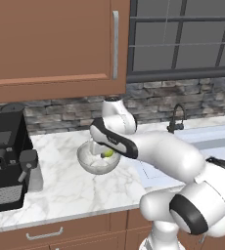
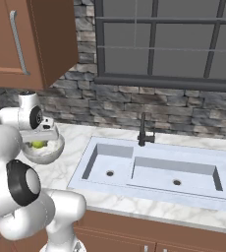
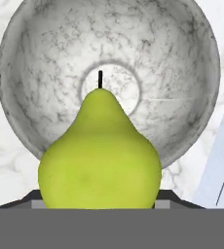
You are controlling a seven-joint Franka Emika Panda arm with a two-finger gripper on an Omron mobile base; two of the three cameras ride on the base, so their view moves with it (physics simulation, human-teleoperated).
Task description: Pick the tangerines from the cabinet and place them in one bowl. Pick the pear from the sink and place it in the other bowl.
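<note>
The yellow-green pear [image 3: 100, 155] sits between my gripper's [image 3: 99, 197] jaws, stem pointing away, directly over the pale grey translucent bowl [image 3: 46, 58]. From the left base view the gripper [image 1: 108, 150] reaches down into this bowl [image 1: 91, 165] on the marble counter, and the pear [image 1: 107, 154] shows just inside the rim. The right base view has the pear [image 2: 38, 144] in the same bowl [image 2: 48, 153] under the hand. The reddish-brown cabinet [image 1: 51, 39] hangs above with its door shut. The tangerines are out of view.
A black coffee machine [image 1: 9, 156] stands at the counter's left. The sink [image 2: 154, 167] with its dark faucet [image 2: 144, 130] lies right of the bowl, under the window. A stone backsplash runs along the wall.
</note>
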